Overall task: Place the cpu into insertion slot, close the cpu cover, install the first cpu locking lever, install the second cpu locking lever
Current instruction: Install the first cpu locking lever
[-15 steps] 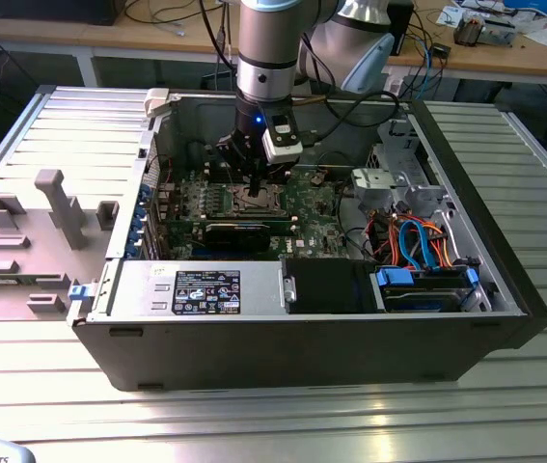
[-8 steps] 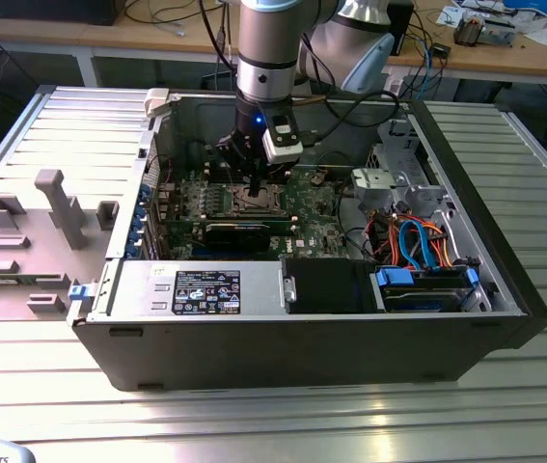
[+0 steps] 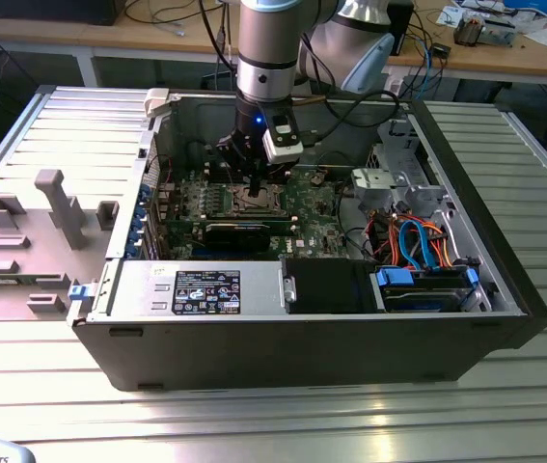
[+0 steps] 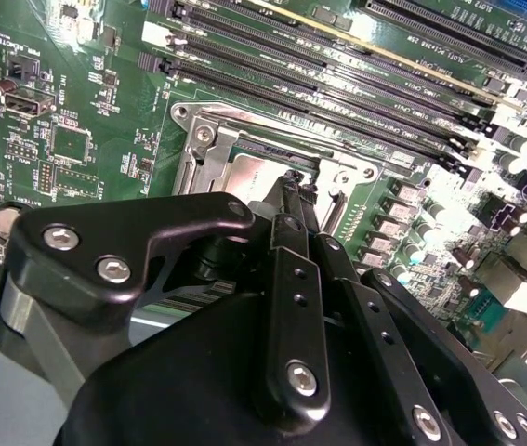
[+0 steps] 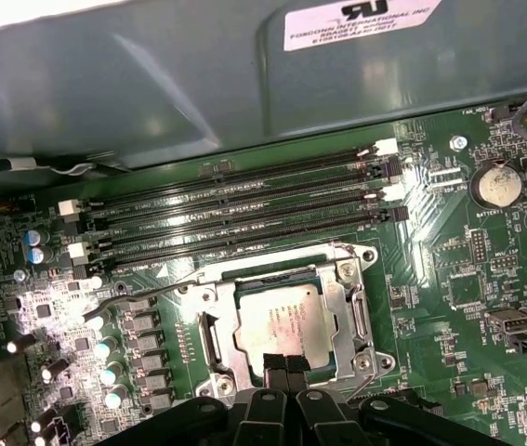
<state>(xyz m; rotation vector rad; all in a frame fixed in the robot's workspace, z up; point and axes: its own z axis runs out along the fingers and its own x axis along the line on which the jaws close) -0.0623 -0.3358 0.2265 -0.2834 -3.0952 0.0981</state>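
The silvery-tan cpu (image 5: 282, 325) is lying flat in the insertion slot (image 5: 209, 342), directly beneath the gripper (image 5: 283, 364) tip. The silvery cpu cover (image 5: 342, 307) is framing it, lowered flat.

Board (image 5: 430, 279) green – black memory slots (image 5: 244, 209) beside socket. Cpu (image 5: 283, 321) silvery-tan, cover (image 5: 337, 307) silvery. Gripper (image 5: 284, 364) black. Case (image 3: 302, 347) dark grey – blue, orange cables (image 3: 423, 246) right of the board in the exterior view.

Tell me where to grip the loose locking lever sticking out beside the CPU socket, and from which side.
Take the locking lever at its bent free end, the part farthest from the insertion slot. It is a thin wire rod jutting out past the socket frame there, so probably come from above, with the fingers closing across the rod.
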